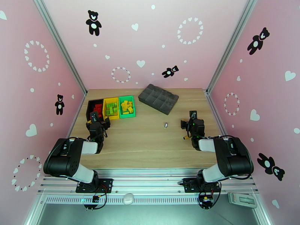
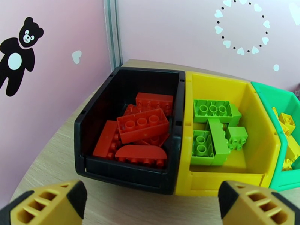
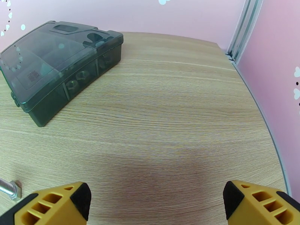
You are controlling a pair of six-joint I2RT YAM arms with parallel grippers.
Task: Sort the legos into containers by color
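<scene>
Red legos point(image 2: 142, 126) in black bin point(image 2: 123, 176)

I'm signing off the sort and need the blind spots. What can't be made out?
Green bin and its yellow bricks: left wrist view, cut off by the right edge.
Red bricks: left wrist view, lower ones buried under upper ones.
Bolt: right wrist view, cut by the left edge.
Grey case: same view, contents dim behind tinted plastic.

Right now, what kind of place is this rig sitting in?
Probably a robot data-collection booth in a lab: pink backdrop walls printed with bears and hearts, aluminium framing around a wooden table, and toy-brick bins as props.
</scene>
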